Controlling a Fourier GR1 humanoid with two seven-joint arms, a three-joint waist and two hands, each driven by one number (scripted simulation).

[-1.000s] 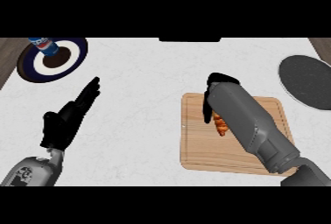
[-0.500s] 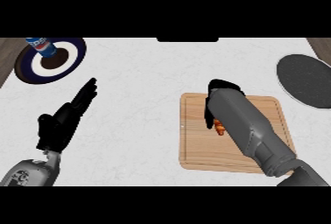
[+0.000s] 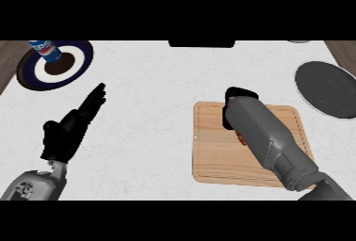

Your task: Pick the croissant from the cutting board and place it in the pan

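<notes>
Counter (image 3: pixel 160 84) was pale speckled stone, with dark wood strips showing at 10 and 2 o'clock. Cutting board (image 3: pixel 212 155) lay right of centre. The right hand (image 3: pixel 240 96) hung over the board's top edge, forearm covering most of it; couldn't tell how its fingers stood. The croissant (image 3: pixel 240 139) was on the board, only a small orange sliver visible beside the forearm (rest hidden). Pan (image 3: pixel 327 89) sat at 2 o'clock, apart from the board. Left hand (image 3: pixel 69 129) rested at 8 o'clock, fingers straight. Dark plate (image 3: pixel 76 59) with a can (image 3: pixel 45 49) on it sat at 10 o'clock.
</notes>
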